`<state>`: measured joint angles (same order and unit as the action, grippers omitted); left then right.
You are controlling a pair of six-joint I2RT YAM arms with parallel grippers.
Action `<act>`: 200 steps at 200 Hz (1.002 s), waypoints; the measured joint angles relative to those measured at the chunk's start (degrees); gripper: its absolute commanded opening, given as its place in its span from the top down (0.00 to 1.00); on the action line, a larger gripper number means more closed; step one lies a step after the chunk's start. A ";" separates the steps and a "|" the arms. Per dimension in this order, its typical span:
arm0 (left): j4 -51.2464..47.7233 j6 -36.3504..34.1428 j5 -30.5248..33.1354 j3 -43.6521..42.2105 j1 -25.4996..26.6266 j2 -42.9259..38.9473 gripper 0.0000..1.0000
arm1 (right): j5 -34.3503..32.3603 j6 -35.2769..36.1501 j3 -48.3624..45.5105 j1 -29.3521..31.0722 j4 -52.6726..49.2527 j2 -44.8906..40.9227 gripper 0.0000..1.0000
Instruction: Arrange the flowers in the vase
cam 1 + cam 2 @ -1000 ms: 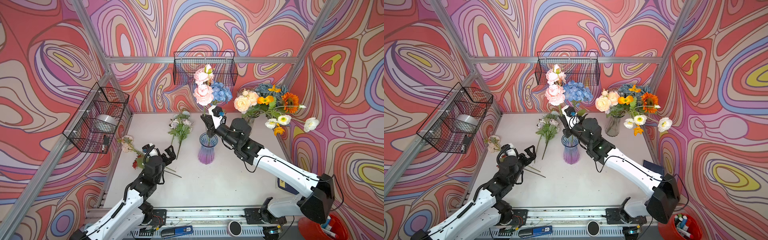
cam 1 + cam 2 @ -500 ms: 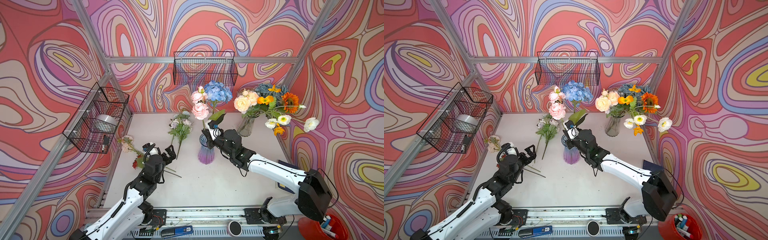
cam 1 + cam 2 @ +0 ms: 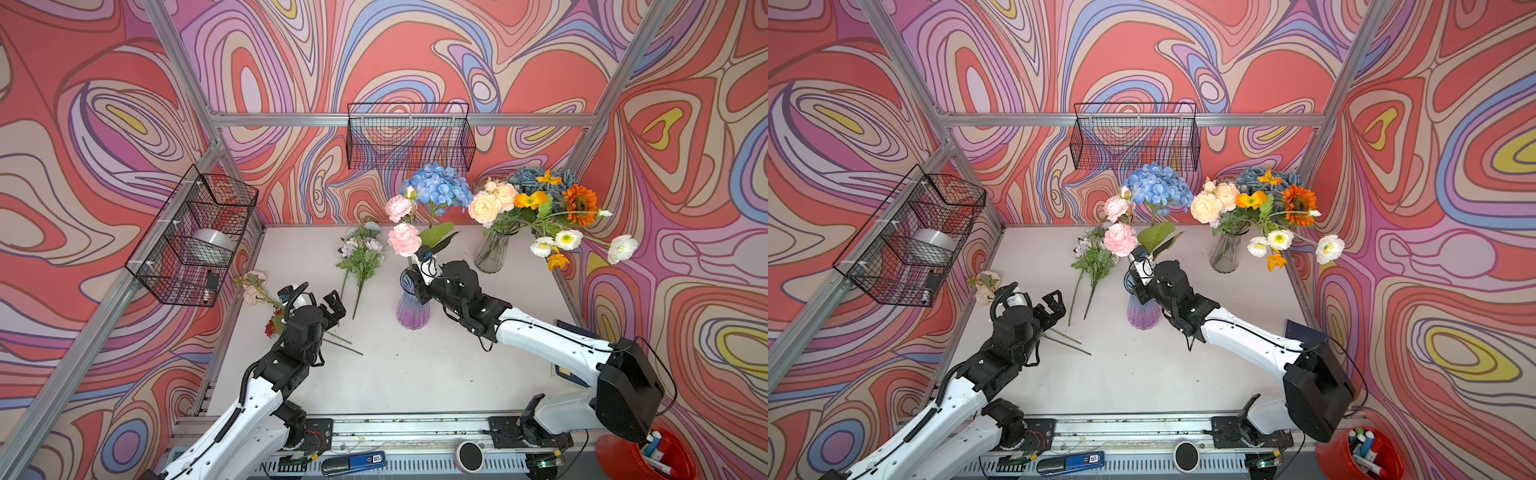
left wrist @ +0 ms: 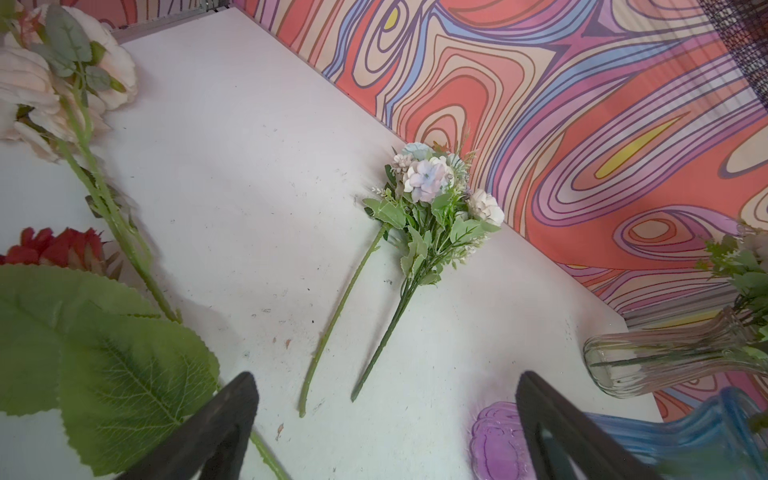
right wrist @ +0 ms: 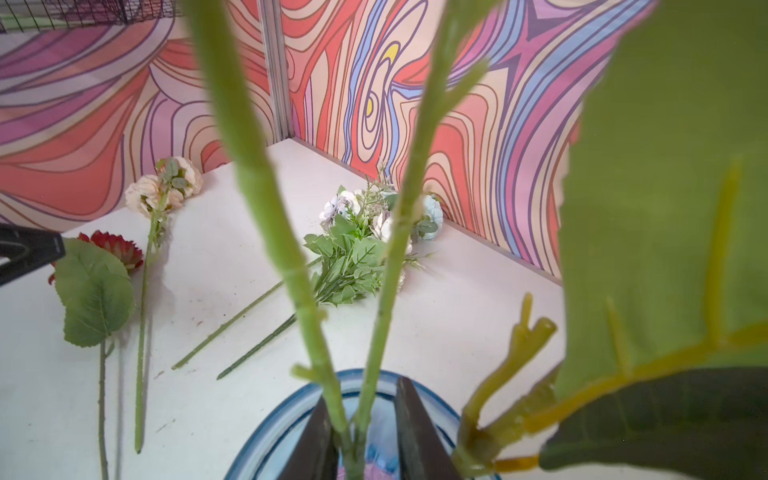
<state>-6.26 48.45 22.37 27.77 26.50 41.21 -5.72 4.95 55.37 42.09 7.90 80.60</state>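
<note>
The blue-and-purple vase (image 3: 411,307) (image 3: 1143,311) stands mid-table and holds a blue hydrangea (image 3: 436,189) and pink flowers (image 3: 404,240) (image 3: 1119,239). My right gripper (image 3: 417,276) (image 5: 361,390) sits at the vase's rim (image 5: 266,419). Its jaws stand slightly apart around the green stems (image 5: 316,332), with a gap on one side. More flowers lie on the table: a lilac-white bunch (image 3: 361,253) (image 4: 432,195), a peach one (image 3: 253,286) and a red one (image 3: 272,328). My left gripper (image 3: 332,305) (image 4: 384,376) hovers open and empty near the stem ends.
A clear glass vase (image 3: 492,253) with a full mixed bouquet stands at the back right. Wire baskets hang on the back wall (image 3: 409,137) and the left wall (image 3: 191,237). A red cup (image 3: 648,457) sits at the front right corner.
My right gripper has come down with the pink flowers, their stems now sit in the vase, and its jaws have parted. The left arm has not moved.
</note>
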 measured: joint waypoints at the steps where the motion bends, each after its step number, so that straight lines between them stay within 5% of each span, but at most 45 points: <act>1: -0.02 0.00 0.02 0.00 0.00 0.00 0.00 | 0.00 0.00 0.00 0.00 -0.07 0.00 0.68; 42: -1.40 -2.08 0.13 2.05 -0.81 1.33 0.01 | -0.02 -0.61 0.20 0.00 -3.08 -0.81 0.50; 73: -1.11 -7.39 -1.88 5.88 -3.08 5.53 0.07 | 0.48 -1.22 1.55 0.00 -8.41 -3.43 0.45; 150: -3.48 -21.38 -11.80 21.38 -8.98 29.53 0.25 | 0.57 -4.50 0.09 0.00 -11.13 -19.12 0.35; 166: -4.59 -23.32 -13.57 24.46 -9.46 34.53 0.32 | -1.25 -5.35 -2.54 0.00 -10.05 -22.21 0.26; 181: -5.46 -25.11 -15.10 27.17 -10.14 39.56 0.34 | -3.80 -6.91 -5.79 -0.02 -9.01 -24.28 0.03; 200: -7.69 -27.17 -16.22 30.73 -10.67 45.05 0.37 | -7.28 -8.07 -9.33 0.00 -8.37 -25.11 0.02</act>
<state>-13.96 21.28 6.15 58.50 15.84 86.26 -12.99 -3.11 46.04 42.09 -0.47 55.48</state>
